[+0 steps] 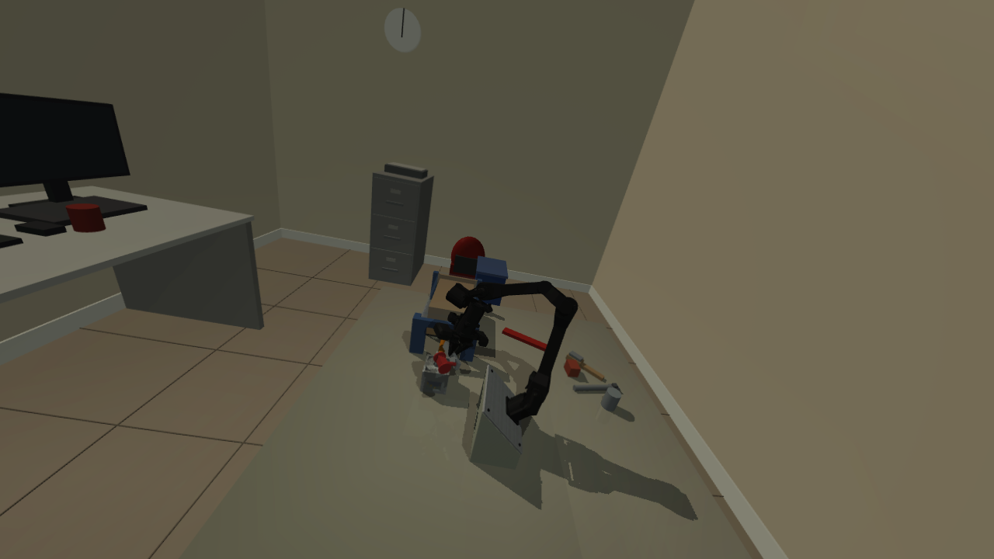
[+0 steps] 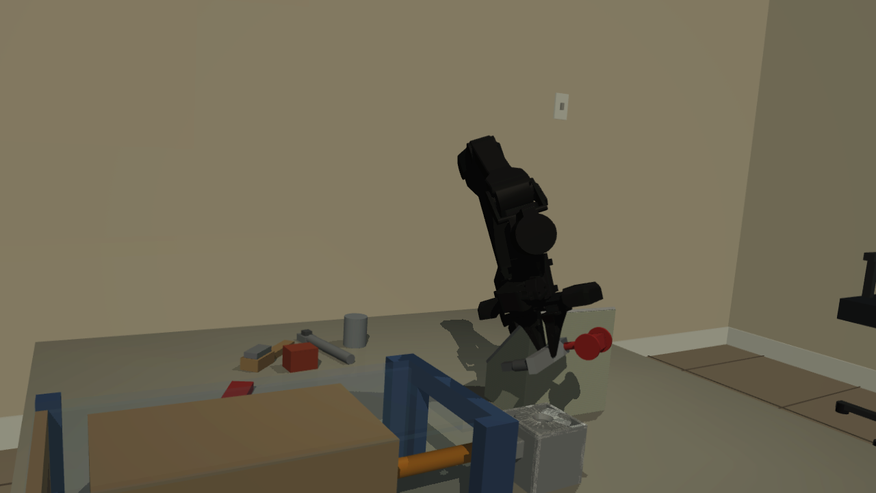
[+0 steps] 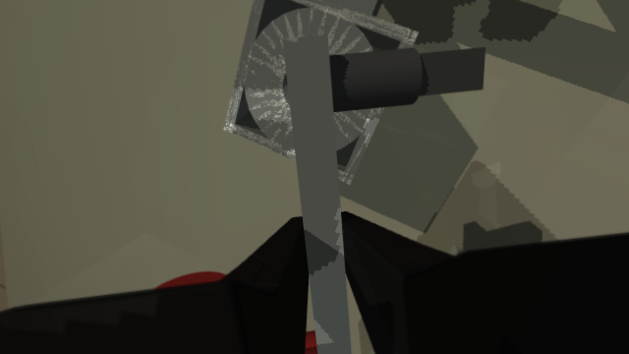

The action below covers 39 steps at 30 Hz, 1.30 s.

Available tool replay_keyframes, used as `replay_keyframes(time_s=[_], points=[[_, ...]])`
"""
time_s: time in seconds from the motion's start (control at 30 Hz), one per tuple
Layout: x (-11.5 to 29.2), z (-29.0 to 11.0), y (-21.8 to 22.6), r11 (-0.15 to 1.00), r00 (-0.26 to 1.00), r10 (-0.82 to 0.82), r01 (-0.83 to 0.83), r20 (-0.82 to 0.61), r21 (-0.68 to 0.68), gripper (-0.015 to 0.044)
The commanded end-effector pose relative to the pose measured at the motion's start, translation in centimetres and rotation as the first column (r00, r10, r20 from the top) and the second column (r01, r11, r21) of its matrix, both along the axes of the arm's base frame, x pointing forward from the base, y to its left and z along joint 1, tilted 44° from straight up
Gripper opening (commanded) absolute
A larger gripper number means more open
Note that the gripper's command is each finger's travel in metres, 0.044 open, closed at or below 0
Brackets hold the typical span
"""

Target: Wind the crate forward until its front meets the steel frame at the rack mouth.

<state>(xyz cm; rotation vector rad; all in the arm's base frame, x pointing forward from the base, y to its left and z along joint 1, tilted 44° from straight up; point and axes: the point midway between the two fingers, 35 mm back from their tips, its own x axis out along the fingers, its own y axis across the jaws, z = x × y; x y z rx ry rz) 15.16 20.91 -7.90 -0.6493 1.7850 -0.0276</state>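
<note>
While your tool [image 2: 547, 350] pinches the winch handle [image 3: 319, 162] by its flat grey arm, the winch [image 2: 548, 444] sits directly below on the desk [image 2: 642, 416]; the handle's key end overlaps its round top, pointing sideways, not down.

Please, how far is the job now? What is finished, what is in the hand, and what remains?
Done: the winch handle is picked up; the hand grips its grey bar.
In hand: it hangs above the winch, the bar crossing the top hole in the wrist view, the key not seated.
Left: insert the key, wind the crate to the blue frame, let go.
</note>
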Motion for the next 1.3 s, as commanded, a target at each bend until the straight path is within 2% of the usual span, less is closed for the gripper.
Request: replay_keyframes(time_s=[0.0, 0.63, 1.27], points=[[0.0, 0.17, 0.17, 0.997, 1.0, -0.017, 0.019, -0.021, 0.077, 0.0], [0.05, 0.15, 0.1, 0.931, 0.988, -0.094, 0.132, -0.126, 0.34, 0.0], [0.08, 0.12, 0.01, 0.782, 0.959, -0.137, 0.258, -0.247, 0.567, 0.0]])
